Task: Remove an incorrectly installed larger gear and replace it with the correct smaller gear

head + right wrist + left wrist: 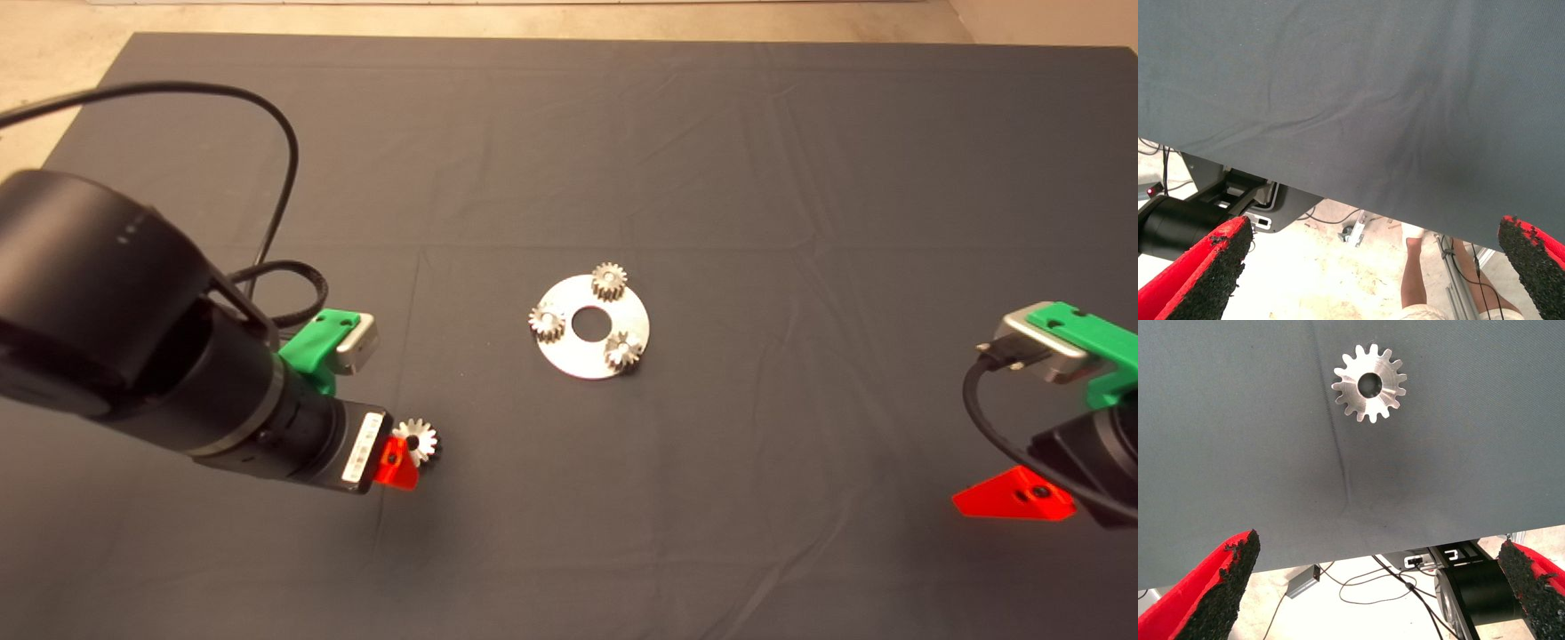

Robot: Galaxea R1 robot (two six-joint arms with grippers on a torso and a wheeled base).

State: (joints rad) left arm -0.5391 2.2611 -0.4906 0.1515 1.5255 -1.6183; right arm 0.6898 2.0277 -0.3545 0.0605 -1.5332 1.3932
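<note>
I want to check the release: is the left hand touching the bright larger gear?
Apart. The left wrist view shows the larger gear flat on the mat, bare cloth between it and the open left hand.

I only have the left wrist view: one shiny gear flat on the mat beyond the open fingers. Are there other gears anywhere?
Observer: Yes. In the head view, three small gears sit on a round silver plate mid-mat, around its centre hole.
Operator: Is my gear close to that plate?
Observer: No. The larger gear lies apart from it, toward the lower left, just off the left gripper.
Operator: And the other arm?
Observer: The right gripper hangs at the mat's lower right edge, fingers open, with nothing between them.
</note>
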